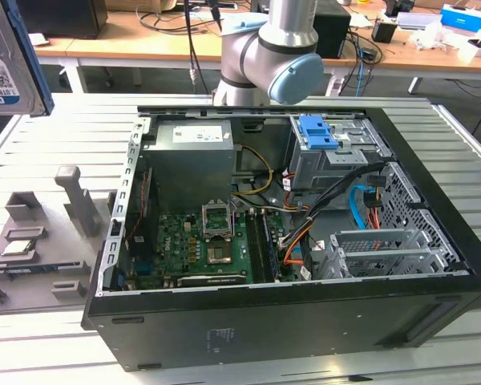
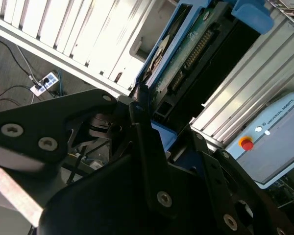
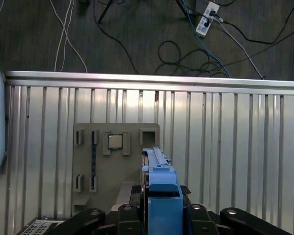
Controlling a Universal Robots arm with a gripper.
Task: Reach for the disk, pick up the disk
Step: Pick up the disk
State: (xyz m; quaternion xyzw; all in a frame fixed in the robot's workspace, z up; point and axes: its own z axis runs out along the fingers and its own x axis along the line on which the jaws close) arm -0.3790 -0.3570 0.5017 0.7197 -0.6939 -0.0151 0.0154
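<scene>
Appears all but finished: disk clamped edge-on in the gripper, held aloft off the slatted surface, well out to the exterior view's left of the open computer case (reach and pickup both judged complete, nothing visibly left).

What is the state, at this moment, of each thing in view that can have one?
disk: gripped by the tool, held on edge above the table.
tool: shut on the disk.
computer case: lying on its side, panel off, inside exposed.
grey holder: flat on the table, square chip seated in one pocket.
</scene>
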